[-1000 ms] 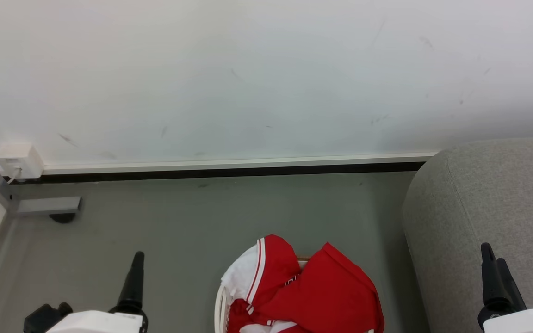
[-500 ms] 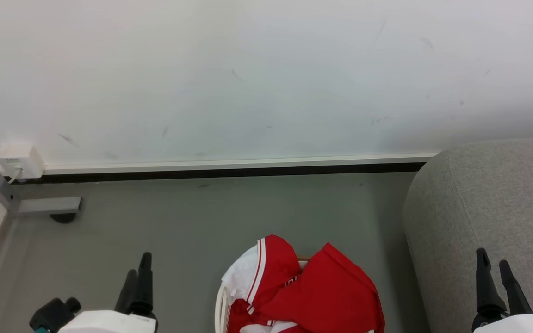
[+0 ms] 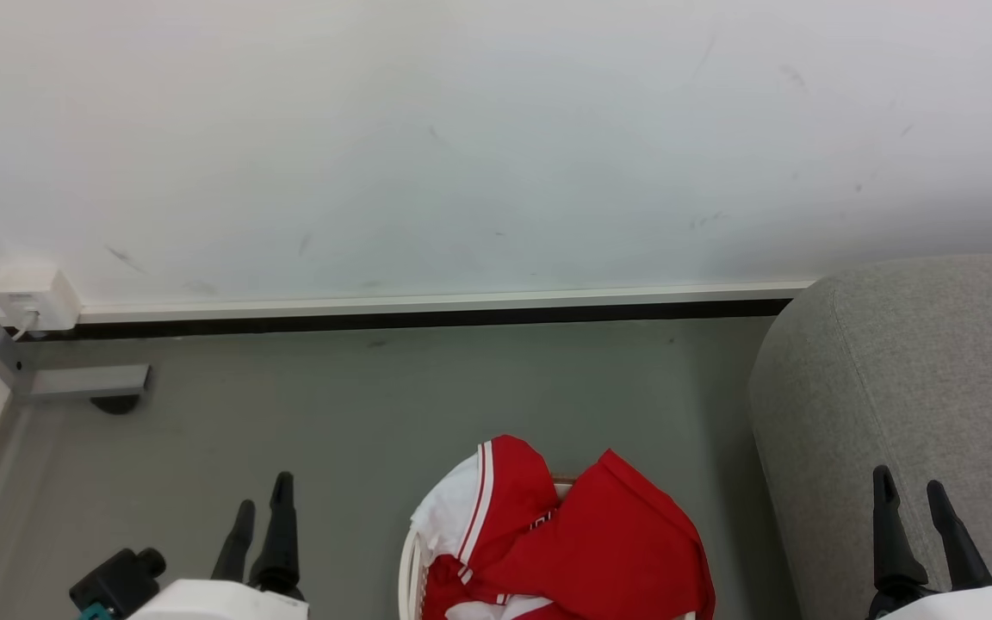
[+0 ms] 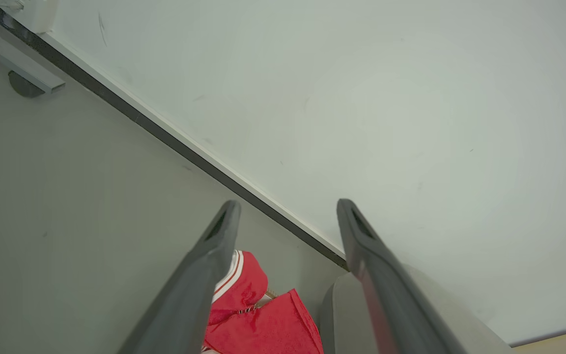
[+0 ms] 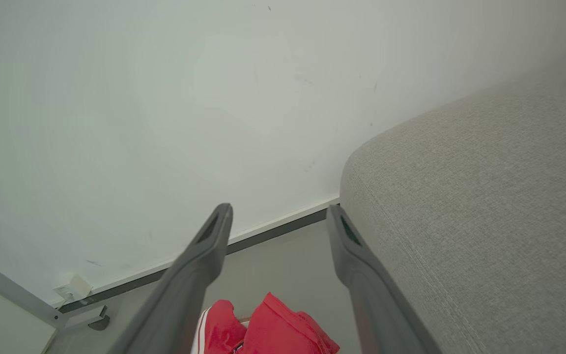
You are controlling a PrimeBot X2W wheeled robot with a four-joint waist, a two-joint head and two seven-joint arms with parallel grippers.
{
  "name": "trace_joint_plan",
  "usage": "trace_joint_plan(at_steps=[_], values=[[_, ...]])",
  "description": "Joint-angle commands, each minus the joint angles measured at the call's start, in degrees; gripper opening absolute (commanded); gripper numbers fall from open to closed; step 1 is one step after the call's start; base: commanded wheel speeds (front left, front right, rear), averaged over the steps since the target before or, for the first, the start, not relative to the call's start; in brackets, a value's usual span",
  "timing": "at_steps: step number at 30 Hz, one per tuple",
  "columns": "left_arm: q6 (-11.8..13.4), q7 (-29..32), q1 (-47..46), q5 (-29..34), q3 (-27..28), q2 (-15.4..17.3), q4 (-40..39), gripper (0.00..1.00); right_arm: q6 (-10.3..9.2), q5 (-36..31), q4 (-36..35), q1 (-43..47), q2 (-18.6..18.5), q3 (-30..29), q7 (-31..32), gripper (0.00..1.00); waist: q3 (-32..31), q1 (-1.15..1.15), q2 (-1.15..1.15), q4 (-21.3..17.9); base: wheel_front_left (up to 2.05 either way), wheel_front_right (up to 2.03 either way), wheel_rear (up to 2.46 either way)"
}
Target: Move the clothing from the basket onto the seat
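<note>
Left end effector (image 4: 288,206) spread, empty; clothing (image 4: 263,324) beside seat (image 4: 334,314).

Glossy red clothing (image 3: 599,542), woven grey seat (image 3: 918,370)

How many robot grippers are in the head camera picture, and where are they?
2. The left gripper is at the lower left over the floor, left of the basket. The right gripper is at the lower right, before the seat. Both are open and empty.

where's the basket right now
In the head view the basket sits on the floor at bottom centre, heaped with the clothing, just left of the seat.
</note>
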Motion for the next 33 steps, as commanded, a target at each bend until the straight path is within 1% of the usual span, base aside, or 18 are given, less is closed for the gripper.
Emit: trace_joint_plan(at_steps=[1,16,22,25,33], values=[[0.26,-0.58,-0.63,1.79,-0.03,0.5,-0.32,1.0,-0.06,-1.36,-0.6,-0.16,-0.44,0.1,-0.68,1.0,0.01,0.0,0.0,0.0,0.0,0.0,0.0],[0.74,-2.82,-0.14,11.14,-1.08,0.57,-0.01,1.0,-0.07,-10.83,-0.52,0.5,-0.5,-0.21,-2.91,1.0,0.21,0.0,0.0,0.05,0.0,0.0,0.0],[0.75,-3.74,-0.22,14.68,-1.38,0.58,0.76,1.0,-0.08,-12.86,0.17,0.74,-0.52,-0.5,-3.75,1.0,0.27,0.0,0.0,0.1,0.0,0.0,0.0],[0.77,-4.12,-0.2,16.39,-1.55,0.6,1.17,1.0,-0.08,-12.43,0.51,0.78,-0.54,-0.82,-4.21,1.0,0.3,0.0,0.0,0.08,0.0,0.0,0.0],[0.56,-5.05,-0.3,21.19,-1.8,0.63,1.88,1.0,-0.09,-14.37,0.96,0.53,-0.56,-0.62,-5.16,1.0,0.43,0.0,0.0,0.09,0.0,0.0,0.0]])
